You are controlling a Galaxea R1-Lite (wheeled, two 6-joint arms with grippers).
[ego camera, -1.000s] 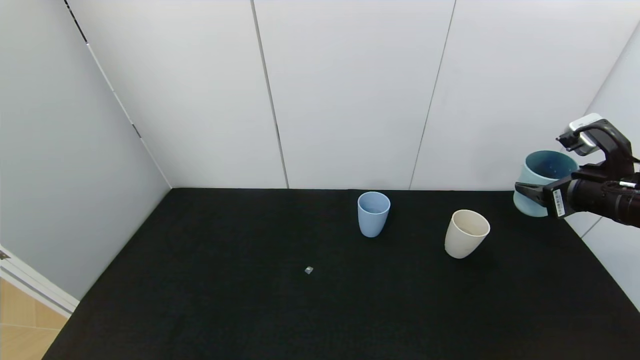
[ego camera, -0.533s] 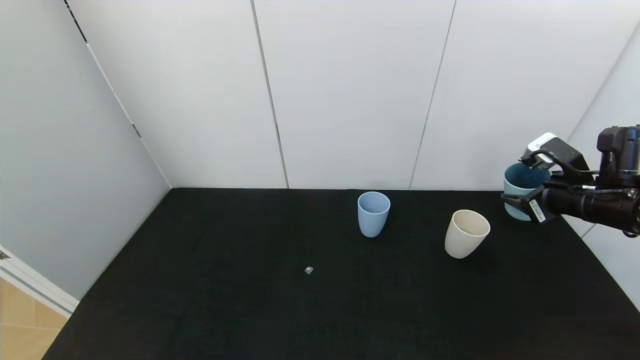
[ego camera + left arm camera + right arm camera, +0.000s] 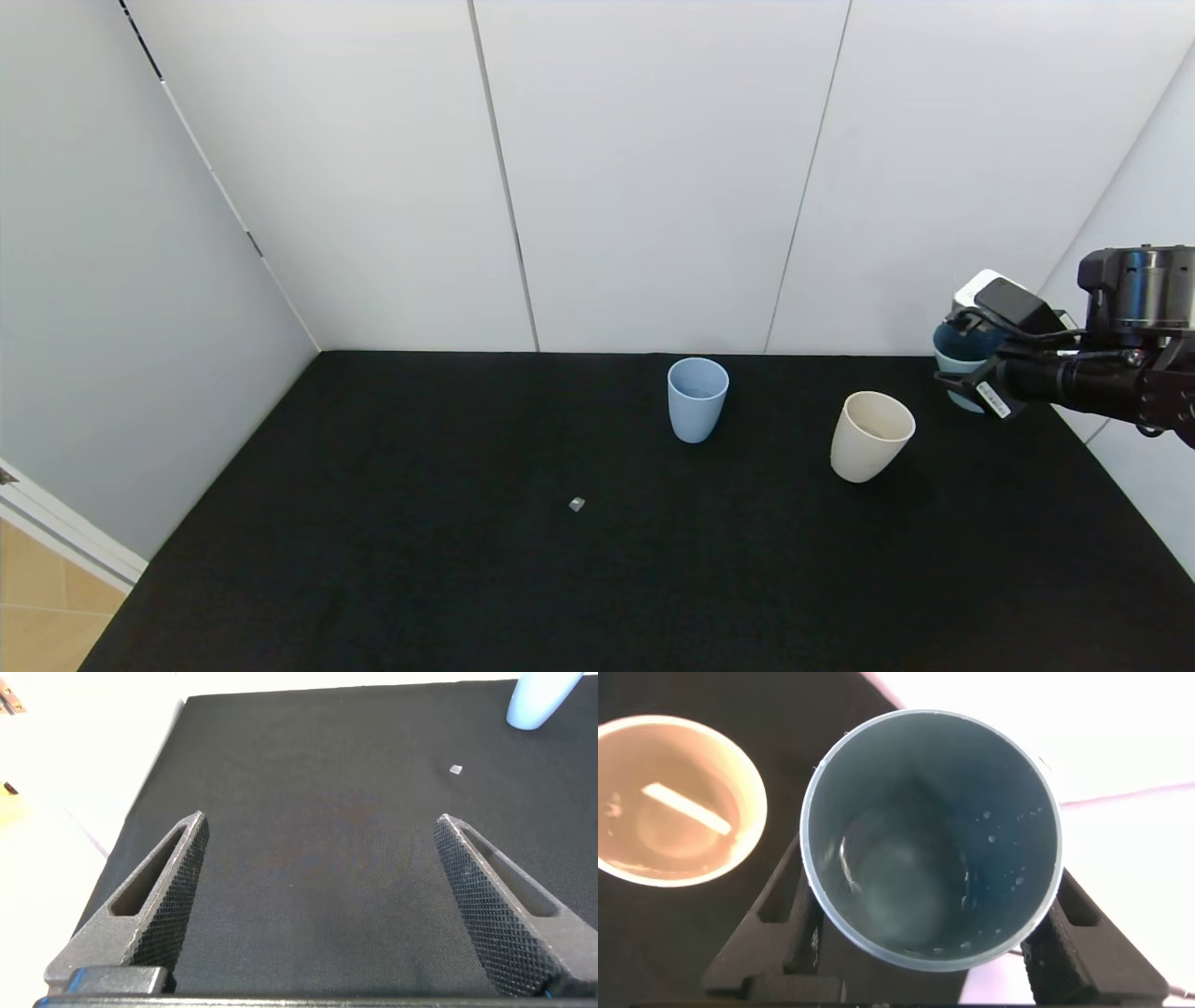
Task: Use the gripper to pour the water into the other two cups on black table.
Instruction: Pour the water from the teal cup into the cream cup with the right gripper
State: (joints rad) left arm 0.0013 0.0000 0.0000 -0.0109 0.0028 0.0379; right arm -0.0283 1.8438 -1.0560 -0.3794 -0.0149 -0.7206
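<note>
My right gripper [image 3: 962, 378] is shut on a mint-green cup [image 3: 954, 358] with a dark teal inside, held tilted to the left, well above the black table [image 3: 467, 560] at its far right. In the right wrist view its fingers [image 3: 789, 915] flank the cup [image 3: 929, 840]. Droplets and a faint glint of water [image 3: 896, 882] show inside it. The cream-beige cup [image 3: 871, 436] stands just left of it and also shows in the right wrist view [image 3: 673, 798]. The light blue cup [image 3: 697, 399] stands farther left. My left gripper [image 3: 318, 826] is open and empty over the table.
A small grey bit [image 3: 576, 504] lies on the table in front of the light blue cup; the left wrist view shows it [image 3: 455, 769] and the blue cup [image 3: 540, 700]. White walls close the back and both sides. The table's left front edge drops to a wooden floor.
My right gripper has moved down and to the left with the mint-green cup, tilting it to the left well above the table. The two other cups have not moved.
</note>
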